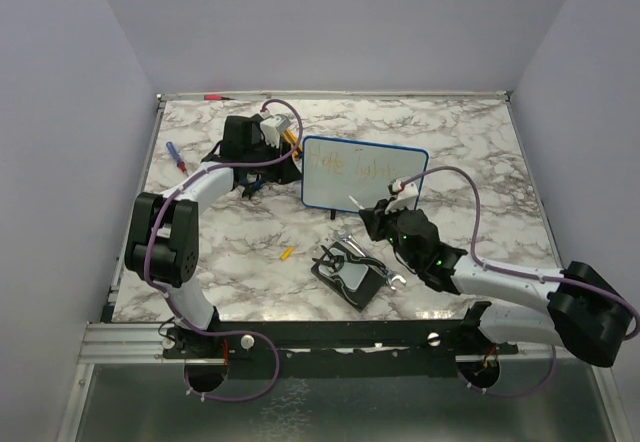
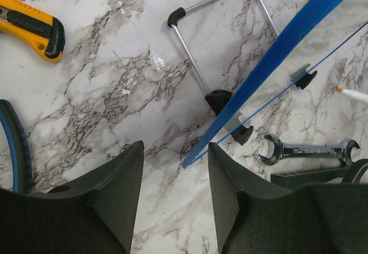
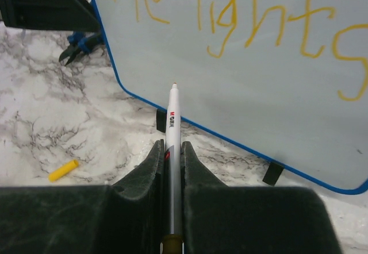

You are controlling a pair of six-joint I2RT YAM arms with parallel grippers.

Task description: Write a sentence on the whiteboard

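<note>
Gripping the pen (image 3: 174,122) in my closed right claw (image 3: 171,150), I point its tip at the whiteboard (image 3: 259,110) standing mid-worktop (image 3: 52,122), below the orange sentence (image 3: 270,30). My left claw (image 2: 175,168) is open beside the board's edge.

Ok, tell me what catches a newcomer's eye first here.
A blue-rimmed white whiteboard stands mid-table, a faint orange-yellow handwritten sentence across it. The right gripper clamps a white pen pointing at its lower edge. The left gripper gapes open by its left edge.
</note>
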